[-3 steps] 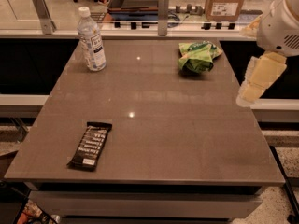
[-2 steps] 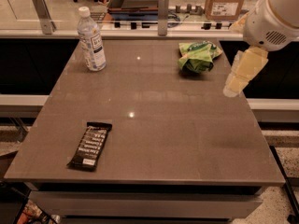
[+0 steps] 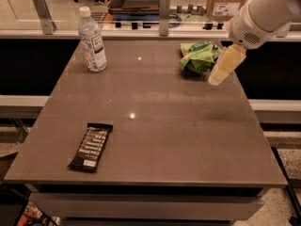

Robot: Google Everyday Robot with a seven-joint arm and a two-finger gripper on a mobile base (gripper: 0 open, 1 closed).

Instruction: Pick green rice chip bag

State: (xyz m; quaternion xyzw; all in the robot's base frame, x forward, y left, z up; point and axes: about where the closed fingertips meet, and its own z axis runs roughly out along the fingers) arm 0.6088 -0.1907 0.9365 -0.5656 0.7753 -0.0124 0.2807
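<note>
The green rice chip bag point(image 3: 198, 56) is a crumpled bright-green foil bag lying at the far right of the brown table point(image 3: 155, 107). My gripper point(image 3: 217, 78) is pale yellow and hangs from the white arm point(image 3: 263, 13) that comes in from the upper right. It points down and to the left, just right of the bag and in front of it, well above the table. It overlaps the bag's right edge in the view. It holds nothing that I can see.
A clear water bottle point(image 3: 92, 41) stands upright at the far left of the table. A flat black snack bar wrapper point(image 3: 91, 146) lies near the front left. A counter with posts point(image 3: 164, 6) and a cardboard box point(image 3: 227, 1) runs behind the table.
The arm and gripper have moved left and toward the far side, from beyond the table's right edge to right beside the green bag. Nothing on the table has moved.
</note>
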